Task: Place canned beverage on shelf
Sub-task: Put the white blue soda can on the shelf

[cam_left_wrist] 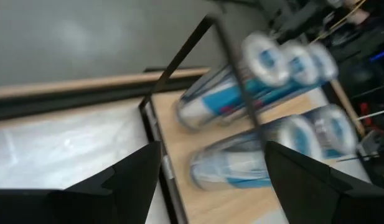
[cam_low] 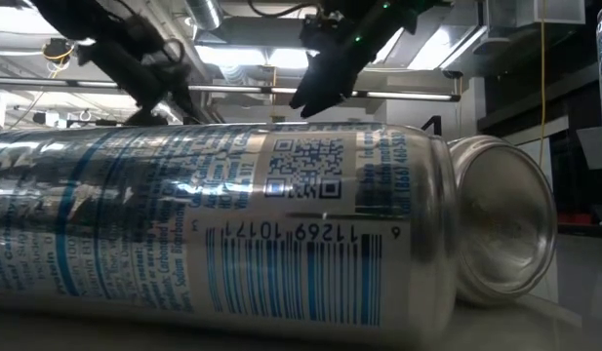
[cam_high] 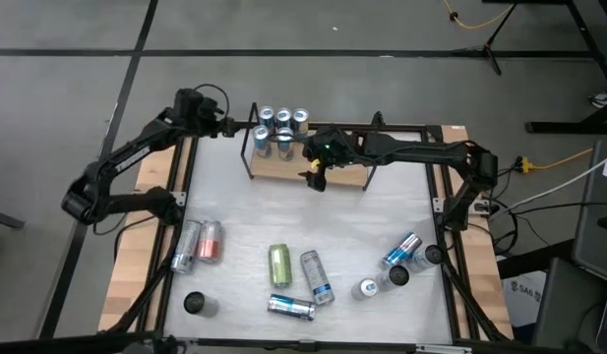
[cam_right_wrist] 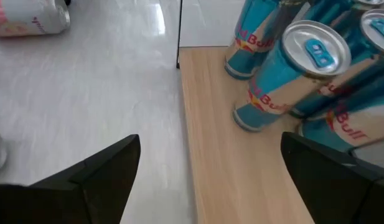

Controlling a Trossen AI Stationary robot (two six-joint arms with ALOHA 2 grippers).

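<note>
The shelf (cam_high: 333,169), a light wooden board with black wire end frames, stands at the table's far side. Several blue and silver cans (cam_high: 280,128) stand upright on their bases at its left end. My left gripper (cam_high: 234,128) hovers open just off that end, facing the cans (cam_left_wrist: 260,81) with nothing between its fingers. My right gripper (cam_high: 316,180) hangs open above the board's bare middle (cam_right_wrist: 229,155), beside the cans (cam_right_wrist: 285,74), and holds nothing.
Loose cans lie on the white table toward the near side: a pink and a silver one (cam_high: 200,243), a green one (cam_high: 279,264), silver-blue ones (cam_high: 317,276) (cam_high: 290,307), and a cluster at the right (cam_high: 396,265). One lying can (cam_low: 213,224) fills the low view.
</note>
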